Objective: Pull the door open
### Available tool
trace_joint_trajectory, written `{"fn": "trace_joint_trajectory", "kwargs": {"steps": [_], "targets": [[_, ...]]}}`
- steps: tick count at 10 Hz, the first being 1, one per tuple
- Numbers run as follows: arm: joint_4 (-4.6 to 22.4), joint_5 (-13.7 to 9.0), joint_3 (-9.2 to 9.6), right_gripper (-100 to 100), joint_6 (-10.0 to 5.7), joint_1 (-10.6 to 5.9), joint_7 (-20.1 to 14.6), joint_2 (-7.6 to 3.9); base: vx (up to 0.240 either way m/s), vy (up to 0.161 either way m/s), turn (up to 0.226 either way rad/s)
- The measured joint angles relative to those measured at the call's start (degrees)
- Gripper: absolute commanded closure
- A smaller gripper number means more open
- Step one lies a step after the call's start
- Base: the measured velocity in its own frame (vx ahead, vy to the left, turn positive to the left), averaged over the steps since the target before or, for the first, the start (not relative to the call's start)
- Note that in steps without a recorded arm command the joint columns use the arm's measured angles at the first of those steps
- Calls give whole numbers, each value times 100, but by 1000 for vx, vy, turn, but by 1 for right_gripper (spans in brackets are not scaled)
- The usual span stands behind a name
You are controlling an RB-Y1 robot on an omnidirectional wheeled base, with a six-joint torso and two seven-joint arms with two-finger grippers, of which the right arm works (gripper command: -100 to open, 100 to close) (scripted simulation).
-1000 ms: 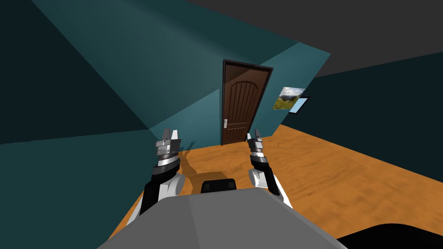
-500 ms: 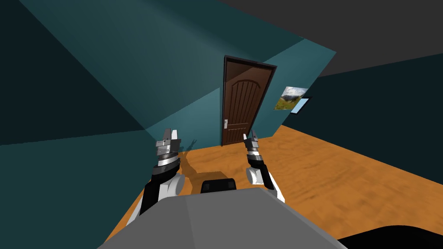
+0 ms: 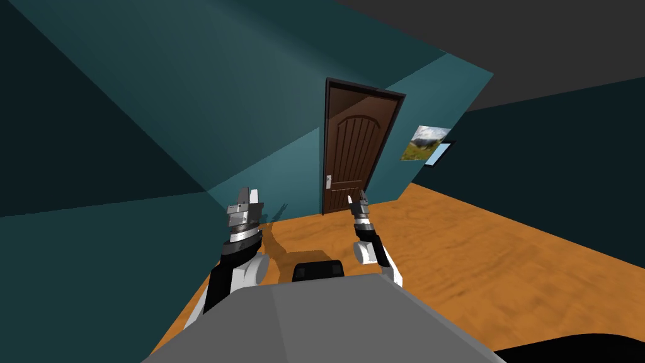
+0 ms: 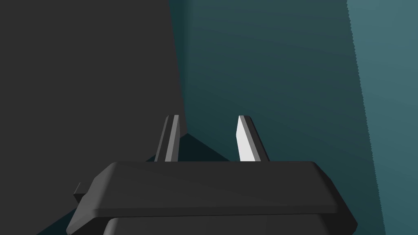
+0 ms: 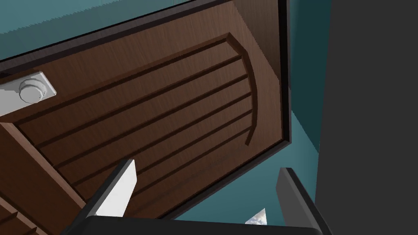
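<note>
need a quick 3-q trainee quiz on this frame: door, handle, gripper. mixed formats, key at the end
1. True or false: the right gripper is shut on the handle of the door.
2. In the head view, the pale handle sits at the door's: A) left edge, B) right edge, C) middle.
3. What hangs beside the door, on the side away from the handle?

Key
1. False: its fingers stand open, short of the door.
2. A.
3. A landscape picture.
</note>
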Motion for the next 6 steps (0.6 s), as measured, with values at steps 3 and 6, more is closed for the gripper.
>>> {"fn": "trace_joint_trajectory", "kwargs": {"steps": [3, 6], "targets": [[466, -324, 164, -100, -59, -285, -440, -163, 102, 0, -8], [908, -642, 384, -100, -109, -548, -879, -291, 96, -12, -8]]}}
